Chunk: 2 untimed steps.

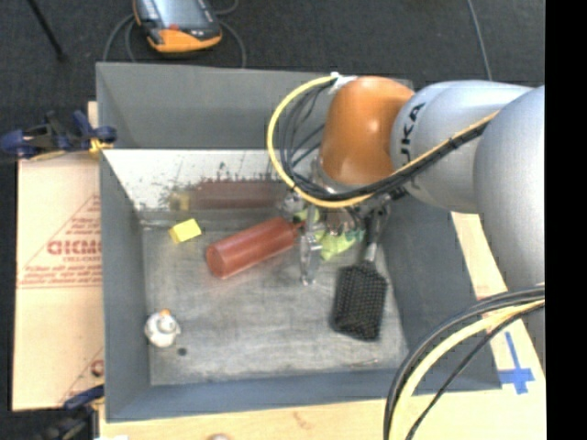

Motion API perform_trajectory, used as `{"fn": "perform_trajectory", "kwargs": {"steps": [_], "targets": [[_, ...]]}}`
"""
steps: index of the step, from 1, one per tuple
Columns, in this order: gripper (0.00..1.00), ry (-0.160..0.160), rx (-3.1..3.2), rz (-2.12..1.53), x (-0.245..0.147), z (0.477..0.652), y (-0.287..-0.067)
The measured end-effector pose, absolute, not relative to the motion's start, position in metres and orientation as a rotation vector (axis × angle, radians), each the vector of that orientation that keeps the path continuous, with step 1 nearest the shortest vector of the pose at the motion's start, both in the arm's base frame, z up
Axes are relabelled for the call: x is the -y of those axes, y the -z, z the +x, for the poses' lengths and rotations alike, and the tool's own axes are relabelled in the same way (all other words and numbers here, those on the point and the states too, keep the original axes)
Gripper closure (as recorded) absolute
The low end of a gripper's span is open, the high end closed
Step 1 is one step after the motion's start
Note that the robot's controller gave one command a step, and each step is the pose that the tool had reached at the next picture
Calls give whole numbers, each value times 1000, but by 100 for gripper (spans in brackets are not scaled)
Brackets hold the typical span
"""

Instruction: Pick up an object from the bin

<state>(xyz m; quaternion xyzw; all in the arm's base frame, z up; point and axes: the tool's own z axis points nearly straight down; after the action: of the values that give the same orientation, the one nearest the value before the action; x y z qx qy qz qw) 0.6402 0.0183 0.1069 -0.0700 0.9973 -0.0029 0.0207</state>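
The arm (459, 145), grey with an orange cover at the wrist and looped cables around it, reaches in from the right over the grey metal bin (121, 282). The gripper (309, 262) hangs low over the middle of the bin floor, toward the back. From this angle it cannot be told whether it is open or closed, or whether it has hold of anything. Just to its left a reddish-brown cylinder (249, 248) lies on its side. The cylinder slants, and its right, higher end is right at the gripper. In front of the gripper and to its right a black brush-like block (358, 302) lies on the floor, apart from the cylinder. A small bright green thing (341, 241) sits just right of the gripper, partly hidden by it. A yellow block (185, 231) lies near the back left, close to the cylinder's left end. A small white rounded thing (161, 328) rests alone near the front left corner.
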Motion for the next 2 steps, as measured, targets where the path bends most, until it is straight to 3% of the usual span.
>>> {"fn": "perform_trajectory", "kwargs": {"steps": [1,2], "targets": [[0,-1,-3096,-485,-39,644,-91],[100,-1,-3135,49,-36,655,-84]]}}
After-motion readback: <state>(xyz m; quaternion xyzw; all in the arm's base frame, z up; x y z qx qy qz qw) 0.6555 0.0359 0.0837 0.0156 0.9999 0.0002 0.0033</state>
